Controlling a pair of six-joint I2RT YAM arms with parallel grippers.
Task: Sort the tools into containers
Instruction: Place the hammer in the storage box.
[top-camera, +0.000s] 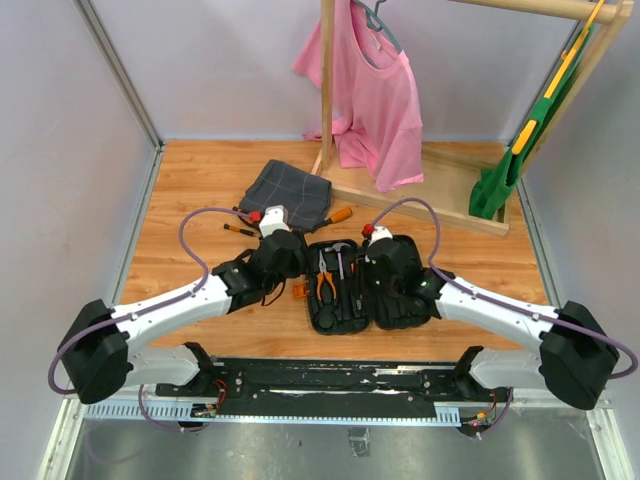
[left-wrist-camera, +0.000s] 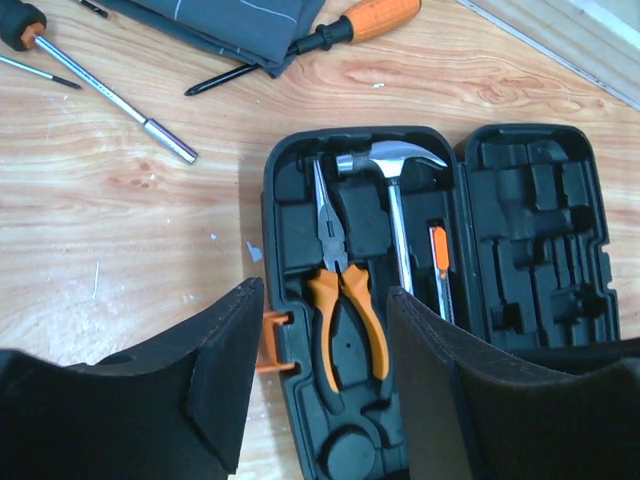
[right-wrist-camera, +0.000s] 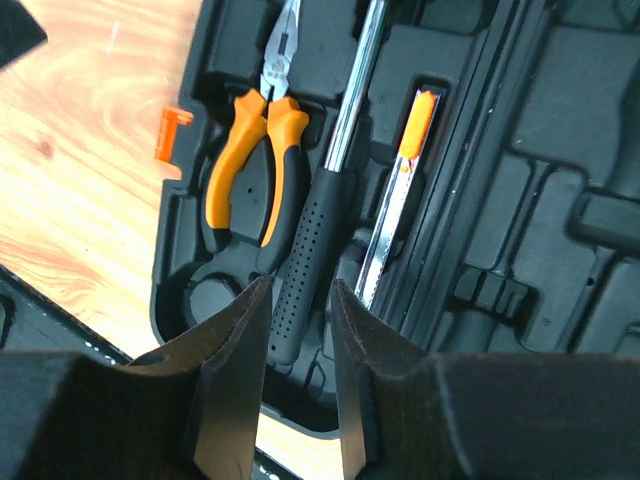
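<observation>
1. Left gripper (left-wrist-camera: 322, 300) hung wide open, empty, over the pliers (left-wrist-camera: 328, 215).
2. Right gripper (right-wrist-camera: 302, 290) hovered above the hammer (right-wrist-camera: 310, 240) handle; it wasn't squeezing it.
3. Both tools lay in the open case (left-wrist-camera: 530, 230); screwdrivers (left-wrist-camera: 360, 20) sat outside near the cloth (left-wrist-camera: 220, 20).

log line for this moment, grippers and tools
left gripper: open over case | right gripper: above hammer, empty | in case: pliers, hammer | out: screwdrivers on table

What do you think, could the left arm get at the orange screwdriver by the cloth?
Probably yes. The screwdriver lies beyond the case, handle bare on the table, only its shaft across the cloth's edge. The left pincer is open, empty and nearby, nothing between.
</observation>
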